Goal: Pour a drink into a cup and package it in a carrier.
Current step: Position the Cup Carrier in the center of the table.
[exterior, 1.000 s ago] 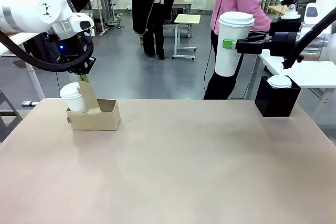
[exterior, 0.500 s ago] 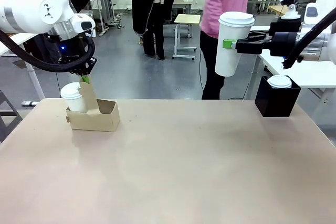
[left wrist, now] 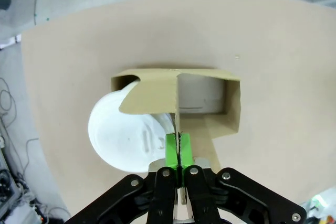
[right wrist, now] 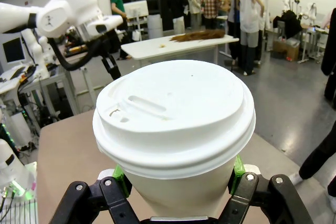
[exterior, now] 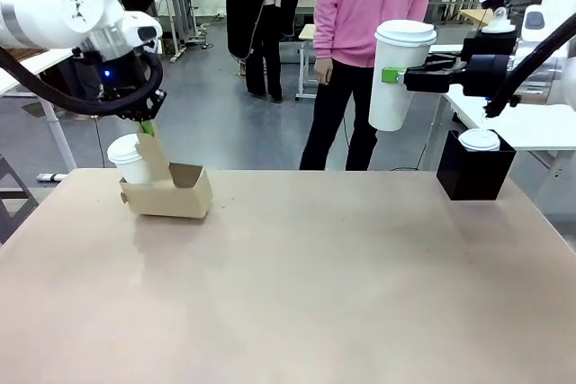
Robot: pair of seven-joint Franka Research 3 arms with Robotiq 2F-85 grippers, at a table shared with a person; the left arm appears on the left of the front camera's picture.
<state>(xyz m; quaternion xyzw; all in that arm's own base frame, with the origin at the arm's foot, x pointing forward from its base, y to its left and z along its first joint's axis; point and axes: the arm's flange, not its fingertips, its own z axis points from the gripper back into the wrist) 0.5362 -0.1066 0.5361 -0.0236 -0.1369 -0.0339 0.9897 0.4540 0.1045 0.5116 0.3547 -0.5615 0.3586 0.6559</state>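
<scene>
Step in hand: packaging, by my reading. One slot of the carrier [exterior: 166, 193] is filled and the other is open.
Left gripper [left wrist: 178, 153]: pads pinched flat on the carrier's upright centre handle.
Right gripper [exterior: 394, 75]: clamped around the cup [exterior: 392, 101] at the middle of its body. It holds the cup upright in the air, well apart from the carrier, on its right and higher.
Second cup [exterior: 130, 157]: seated in the carrier's left slot, lidded.
Carrier: brown matte cardboard with a folded box base. It is tilted slightly, and I cannot tell whether it is clear of the table [exterior: 315, 312].
Cup: tall, tapered white paper, with a glossy domed plastic lid that has a sip slot.
Black box [exterior: 472, 177]: square, far right of the carrier, with a white lid showing at its top.
Next move calls for: carrying the carrier by its handle to the middle of the table, with the cup held still.
</scene>
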